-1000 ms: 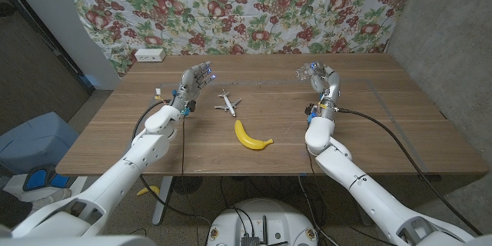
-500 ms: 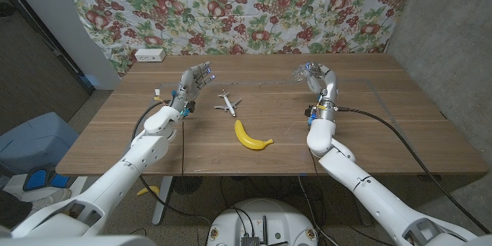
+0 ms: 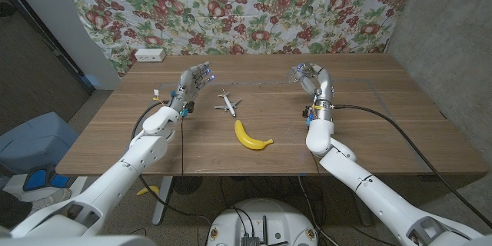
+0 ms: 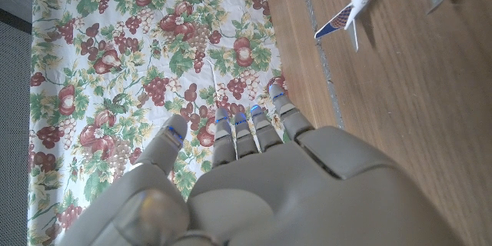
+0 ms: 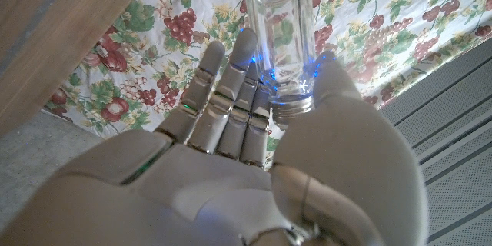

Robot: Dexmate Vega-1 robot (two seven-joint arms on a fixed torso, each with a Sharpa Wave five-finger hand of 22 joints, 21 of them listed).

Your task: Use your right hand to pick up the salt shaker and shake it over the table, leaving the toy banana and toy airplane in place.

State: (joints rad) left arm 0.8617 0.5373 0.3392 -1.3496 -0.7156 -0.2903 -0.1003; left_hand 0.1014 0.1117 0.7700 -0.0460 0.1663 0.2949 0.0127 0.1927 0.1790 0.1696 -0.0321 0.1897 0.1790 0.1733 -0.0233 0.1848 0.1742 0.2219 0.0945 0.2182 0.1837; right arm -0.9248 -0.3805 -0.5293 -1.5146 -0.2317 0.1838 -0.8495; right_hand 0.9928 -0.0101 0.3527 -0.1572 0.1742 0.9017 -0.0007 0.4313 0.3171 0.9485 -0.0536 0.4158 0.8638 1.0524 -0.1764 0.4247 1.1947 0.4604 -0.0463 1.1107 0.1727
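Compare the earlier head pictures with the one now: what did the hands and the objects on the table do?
The right hand, gripping the salt shaker, has shifted a little toward the robot's left over the table. Nothing was taken or released. The left hand kept its raised, open pose, and the toy banana and toy airplane lie where they were.

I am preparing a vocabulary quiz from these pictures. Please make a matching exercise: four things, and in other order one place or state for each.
Things:
1. salt shaker
2. toy banana
3. toy airplane
4. left hand

States:
a. yellow, lying on the table nearer the robot
b. raised, holding nothing
c. clear glass, gripped by the right hand
d. white, lying on the table between the two hands

Pairs: 1-c, 2-a, 3-d, 4-b
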